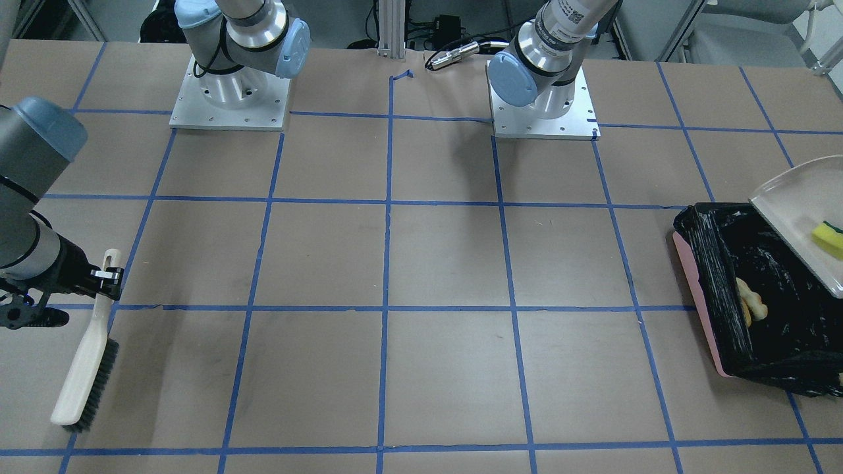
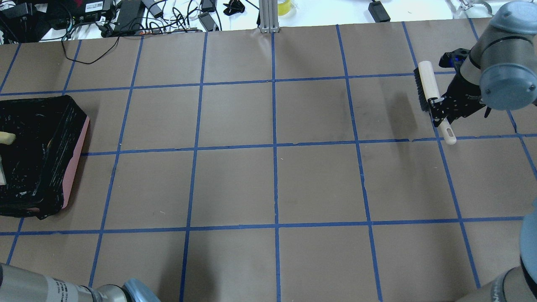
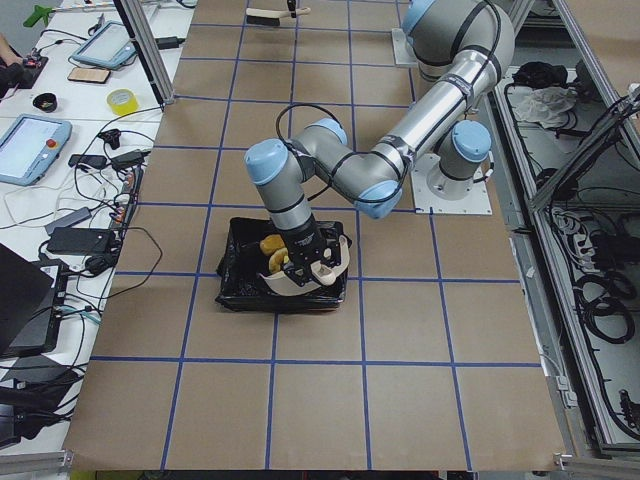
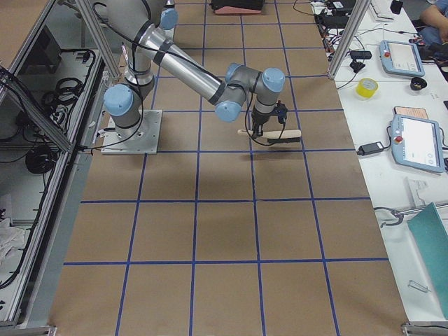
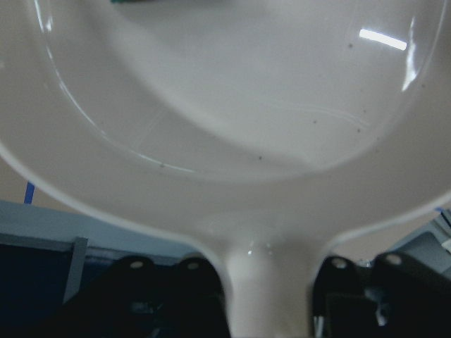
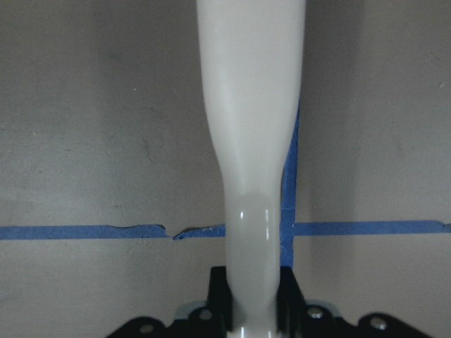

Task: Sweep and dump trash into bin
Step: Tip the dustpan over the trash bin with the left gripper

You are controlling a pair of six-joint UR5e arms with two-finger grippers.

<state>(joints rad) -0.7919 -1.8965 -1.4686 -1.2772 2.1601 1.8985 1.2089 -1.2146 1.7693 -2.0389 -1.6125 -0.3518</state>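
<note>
The pink bin (image 1: 699, 296) with its black bag sits at the table's end and also shows in the overhead view (image 2: 76, 167). My left gripper (image 5: 264, 299) is shut on the handle of the beige dustpan (image 1: 793, 210), held tilted over the bin. The yellow sponge chunk (image 1: 828, 238) lies on the pan. The tan croissant-like piece (image 1: 752, 306) lies inside the bin. The golden-brown lump is inside the bin too. My right gripper (image 2: 439, 105) is shut on the handle of the beige brush (image 2: 427, 86), far from the bin, bristles near the table.
Brown paper with blue tape grid covers the table (image 2: 272, 167). Both arm bases (image 1: 230, 99) stand at its robot edge. Cables and power bricks (image 2: 126, 16) lie beyond the far edge. Operator tablets (image 4: 413, 140) sit on a side bench.
</note>
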